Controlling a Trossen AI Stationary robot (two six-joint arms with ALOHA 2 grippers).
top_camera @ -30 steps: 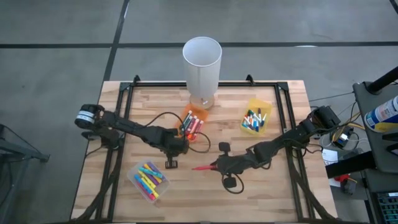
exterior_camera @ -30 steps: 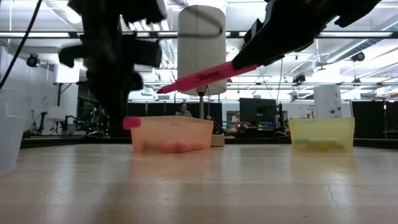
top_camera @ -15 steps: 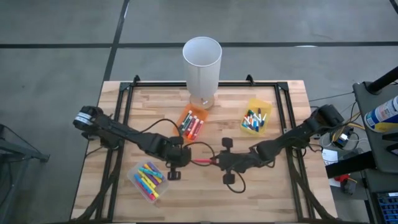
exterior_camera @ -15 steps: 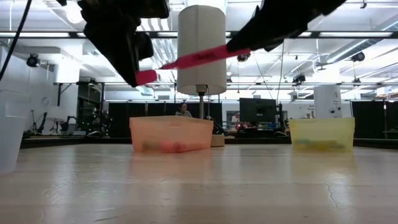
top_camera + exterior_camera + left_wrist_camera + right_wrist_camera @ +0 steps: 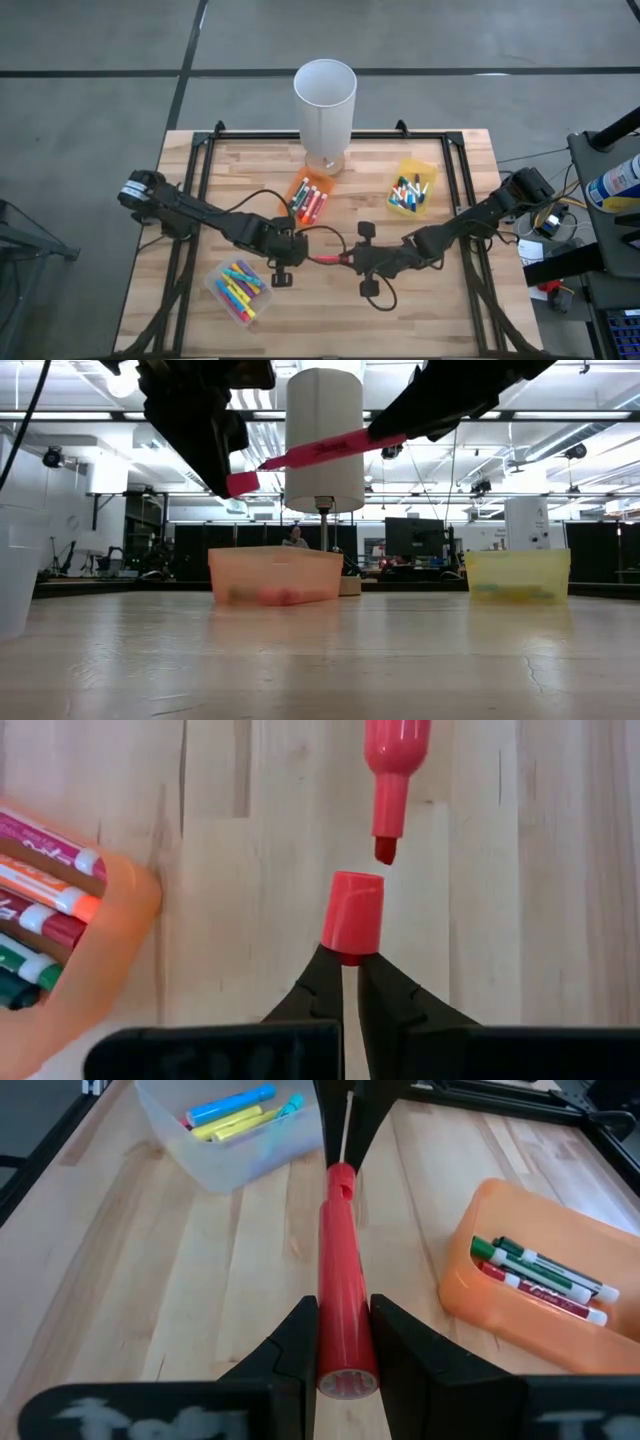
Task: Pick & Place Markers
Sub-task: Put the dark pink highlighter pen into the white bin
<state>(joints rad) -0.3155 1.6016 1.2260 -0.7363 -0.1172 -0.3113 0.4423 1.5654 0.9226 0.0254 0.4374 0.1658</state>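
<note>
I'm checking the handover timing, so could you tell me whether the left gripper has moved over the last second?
Yes. The left gripper, shut on the pink cap, moved up and toward the tip of the pink marker in the right gripper.

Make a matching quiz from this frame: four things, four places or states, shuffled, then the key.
1. pink cap
2. pink marker body
3. orange bin
4. clear bin

A. holds red, green and black markers
B. held by the right gripper
C. pinched by the left gripper, off the tip
D. holds blue, yellow and pink markers

Pairs: 1-C, 2-B, 3-A, 4-D
</note>
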